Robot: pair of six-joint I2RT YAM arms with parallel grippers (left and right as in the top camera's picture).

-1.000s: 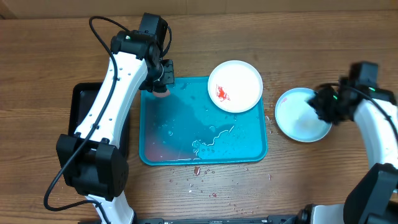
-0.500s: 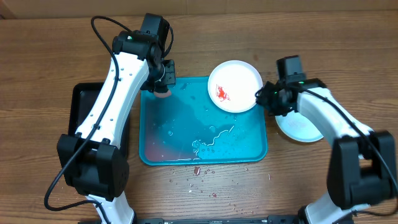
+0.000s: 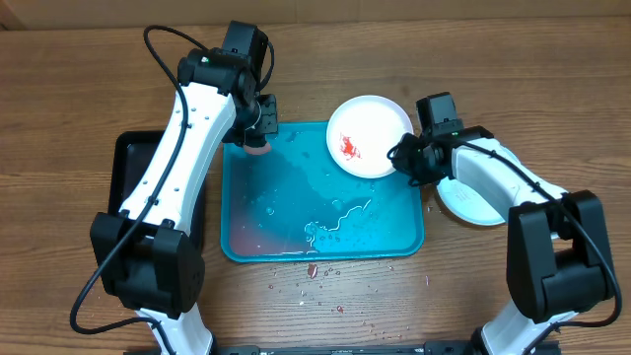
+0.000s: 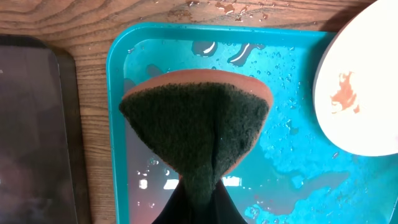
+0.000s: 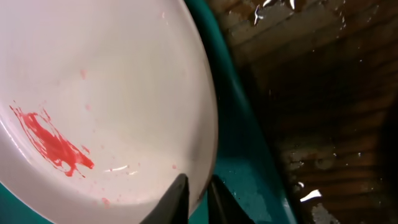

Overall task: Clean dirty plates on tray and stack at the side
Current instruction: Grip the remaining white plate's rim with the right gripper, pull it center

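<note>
The left arm stretches over the far left corner of the turquoise tray, the left gripper clamped on a green-faced sponge. The right arm bends inward, the right gripper pinching the rim of a sauce-smeared white plate at the tray's far right corner.

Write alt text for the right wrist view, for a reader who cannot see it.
The right pincer pinches the rim of a white plate smeared with red sauce. Beneath the plate's edge runs the teal tray, with the wet wooden table to the right.
</note>
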